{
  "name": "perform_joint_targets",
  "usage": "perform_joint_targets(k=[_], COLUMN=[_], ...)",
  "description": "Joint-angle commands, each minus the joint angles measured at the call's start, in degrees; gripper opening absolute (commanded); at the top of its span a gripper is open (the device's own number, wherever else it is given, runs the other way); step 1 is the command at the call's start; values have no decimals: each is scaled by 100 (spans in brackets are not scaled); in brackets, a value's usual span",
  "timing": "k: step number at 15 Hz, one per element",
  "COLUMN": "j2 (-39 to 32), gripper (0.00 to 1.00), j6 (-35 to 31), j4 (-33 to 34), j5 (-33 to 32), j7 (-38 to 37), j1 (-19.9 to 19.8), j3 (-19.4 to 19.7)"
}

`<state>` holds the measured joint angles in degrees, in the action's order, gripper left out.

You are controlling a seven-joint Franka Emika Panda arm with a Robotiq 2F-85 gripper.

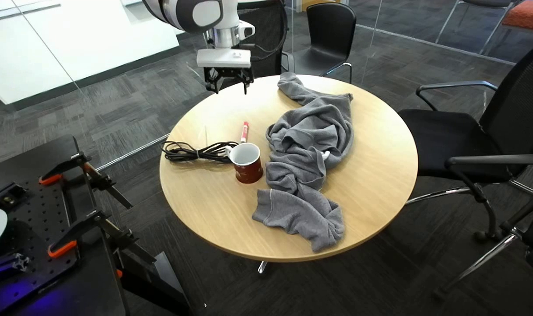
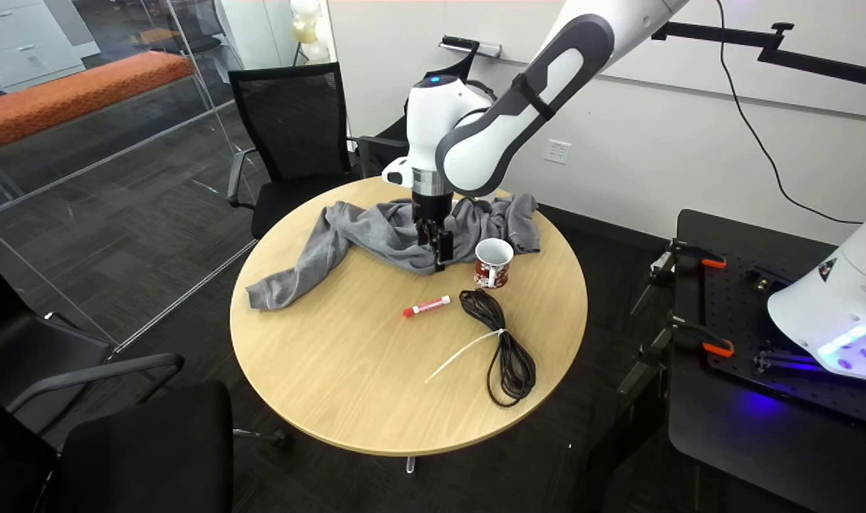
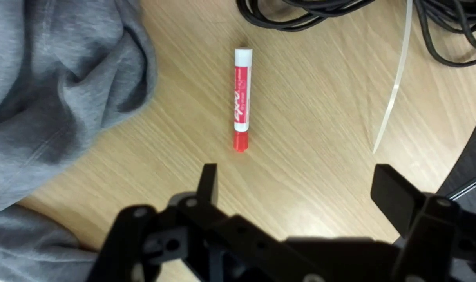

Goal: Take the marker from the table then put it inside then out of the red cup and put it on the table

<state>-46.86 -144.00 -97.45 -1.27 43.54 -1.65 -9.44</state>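
Note:
The marker, white with a red label and red cap, lies flat on the light wood table (image 1: 371, 197) (image 2: 333, 377) (image 3: 308, 129). It shows in both exterior views (image 1: 245, 132) (image 2: 426, 306) and upright in the middle of the wrist view (image 3: 242, 92). The red cup stands upright beside the grey cloth in both exterior views (image 1: 248, 172) (image 2: 491, 274); it is out of the wrist view. My gripper (image 1: 230, 90) (image 2: 438, 256) (image 3: 295, 176) is open and empty above the table. In the wrist view the marker's red cap lies just beyond the left finger's tip, between the finger lines.
A grey cloth (image 1: 310, 140) (image 2: 383, 228) (image 3: 65, 78) lies crumpled across the table, beside the cup. A coiled black cable (image 1: 196, 152) (image 2: 514, 363) (image 3: 312, 15) with a pale tie (image 3: 394, 86) lies near the marker and cup. Black chairs (image 1: 441, 145) (image 2: 290, 128) stand round the table.

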Motion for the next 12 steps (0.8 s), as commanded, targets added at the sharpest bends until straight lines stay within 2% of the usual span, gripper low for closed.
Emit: perform_joint_targets(k=[1,12], j2=[-542,-1638], gripper=[100,100], j6=[428,160], j4=[549,1415], j5=[-99,-431], j7=[178,-590], j1=[-77,347], j3=[-171,148])
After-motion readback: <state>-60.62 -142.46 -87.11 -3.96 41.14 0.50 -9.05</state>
